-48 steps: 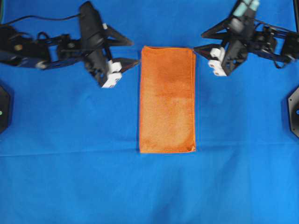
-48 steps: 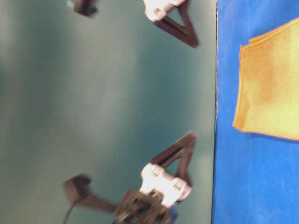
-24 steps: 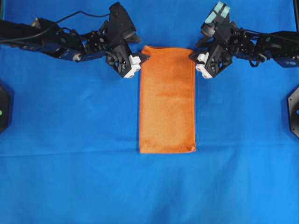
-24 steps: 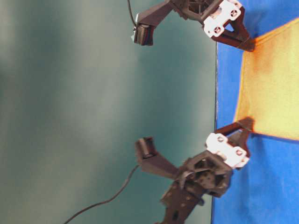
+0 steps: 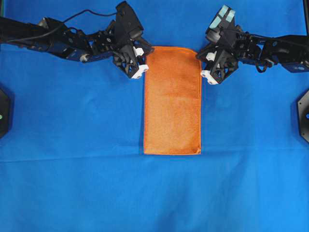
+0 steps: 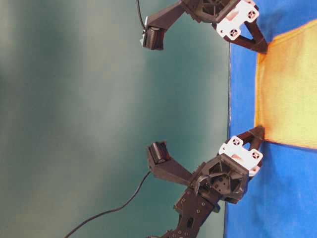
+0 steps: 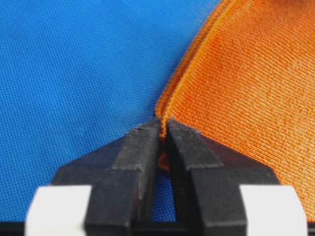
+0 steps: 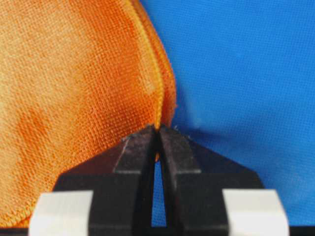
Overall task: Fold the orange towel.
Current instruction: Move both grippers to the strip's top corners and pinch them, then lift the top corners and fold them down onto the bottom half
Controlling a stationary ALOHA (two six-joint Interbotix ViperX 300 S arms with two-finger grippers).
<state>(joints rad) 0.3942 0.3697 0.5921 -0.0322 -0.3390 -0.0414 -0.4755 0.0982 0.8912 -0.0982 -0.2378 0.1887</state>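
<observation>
Nubby orange towel (image 5: 172,101), matt woven blue cloth (image 5: 72,145)

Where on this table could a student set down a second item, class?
Bare blue cloth lies below the orange towel and along both of its long sides. The top is crowded: the left tool and right tool pinch the towel's upper corners.
</observation>
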